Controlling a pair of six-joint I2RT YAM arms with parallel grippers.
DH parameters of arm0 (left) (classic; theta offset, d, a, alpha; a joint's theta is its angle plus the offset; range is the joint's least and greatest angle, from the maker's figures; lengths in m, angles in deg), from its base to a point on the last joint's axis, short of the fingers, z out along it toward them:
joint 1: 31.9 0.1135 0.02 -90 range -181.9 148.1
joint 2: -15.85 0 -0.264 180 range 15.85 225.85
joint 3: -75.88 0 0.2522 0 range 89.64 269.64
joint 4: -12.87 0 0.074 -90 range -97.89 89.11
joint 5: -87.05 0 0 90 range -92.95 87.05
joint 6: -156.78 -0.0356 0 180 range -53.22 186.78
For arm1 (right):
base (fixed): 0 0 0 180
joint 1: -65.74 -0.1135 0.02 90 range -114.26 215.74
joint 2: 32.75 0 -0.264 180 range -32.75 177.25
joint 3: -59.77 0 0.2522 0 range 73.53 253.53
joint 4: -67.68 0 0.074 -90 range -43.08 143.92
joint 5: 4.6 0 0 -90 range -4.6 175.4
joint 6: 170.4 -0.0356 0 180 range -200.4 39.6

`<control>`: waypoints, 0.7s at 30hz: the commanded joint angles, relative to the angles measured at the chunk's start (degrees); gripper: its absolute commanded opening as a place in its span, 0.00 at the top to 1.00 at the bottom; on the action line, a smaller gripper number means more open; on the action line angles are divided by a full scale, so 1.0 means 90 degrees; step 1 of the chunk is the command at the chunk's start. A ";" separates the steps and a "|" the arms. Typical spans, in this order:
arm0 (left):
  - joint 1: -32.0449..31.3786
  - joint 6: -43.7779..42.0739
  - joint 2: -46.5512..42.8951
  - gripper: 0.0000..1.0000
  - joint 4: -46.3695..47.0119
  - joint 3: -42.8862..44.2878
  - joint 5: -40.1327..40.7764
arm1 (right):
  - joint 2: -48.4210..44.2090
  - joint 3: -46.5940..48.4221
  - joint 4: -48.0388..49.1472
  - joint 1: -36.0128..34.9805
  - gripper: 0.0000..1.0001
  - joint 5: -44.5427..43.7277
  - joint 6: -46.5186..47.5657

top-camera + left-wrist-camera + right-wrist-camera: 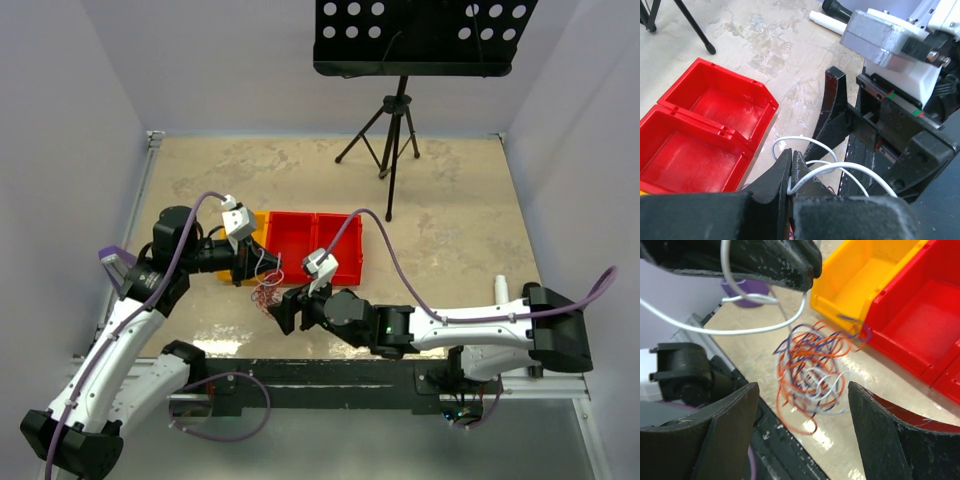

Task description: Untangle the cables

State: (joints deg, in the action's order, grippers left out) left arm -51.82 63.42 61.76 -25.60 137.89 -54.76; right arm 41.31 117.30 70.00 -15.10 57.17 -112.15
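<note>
Two robot arms work at the near edge of a table (450,220). On the left, the left hand (791,161) is pinched shut on a thin white cable (850,169), which loops out from its fingertips.

Just right of it, the cables (812,372) hang in the air as a loose knot of thin orange, purple and white wires, close in front of a yellow bin (865,275).

Further right, the right hand (802,390) is spread wide and holds nothing, facing the knot with a finger to each side. Whether it touches the wires cannot be told.

Two red bins (320,245) beside the yellow one show nothing inside.

The task looks barely begun: one white strand is held, the others are all interlaced, and no cable lies apart.
</note>
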 commanded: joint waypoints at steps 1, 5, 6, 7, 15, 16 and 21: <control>0.0007 0.0285 -0.0003 1.00 0.0031 0.0361 -0.0346 | 0.0139 0.0468 0.0879 -0.0178 0.24 -0.0915 0.0548; 0.0007 0.0314 0.0016 0.99 0.0021 0.0352 -0.0434 | 0.0510 0.0761 0.1133 -0.0324 0.26 -0.1189 0.0763; 0.0007 0.0314 0.0026 0.99 0.0011 0.0352 -0.0464 | 0.0579 0.0830 0.1230 -0.0373 0.26 -0.1199 0.0831; 0.0007 0.0314 0.0045 0.99 0.0001 0.0352 -0.0483 | 0.0657 0.0879 0.1309 -0.0402 0.26 -0.1209 0.0851; 0.0007 0.0656 0.0065 0.98 0.0060 0.0400 -0.0678 | 0.1233 0.1171 0.1866 -0.0403 0.35 -0.1805 0.0988; 0.0007 0.0695 0.0075 0.98 0.0041 0.0459 -0.0727 | 0.1330 0.1211 0.1914 -0.0412 0.37 -0.1902 0.1008; 0.0007 0.0978 0.0143 0.97 0.0031 0.0732 -0.1049 | 0.1624 0.1318 0.2227 -0.0413 0.48 -0.2215 0.0949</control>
State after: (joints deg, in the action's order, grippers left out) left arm -51.82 68.60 62.87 -26.32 140.31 -60.16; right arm 55.02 126.37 84.81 -18.66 41.77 -104.48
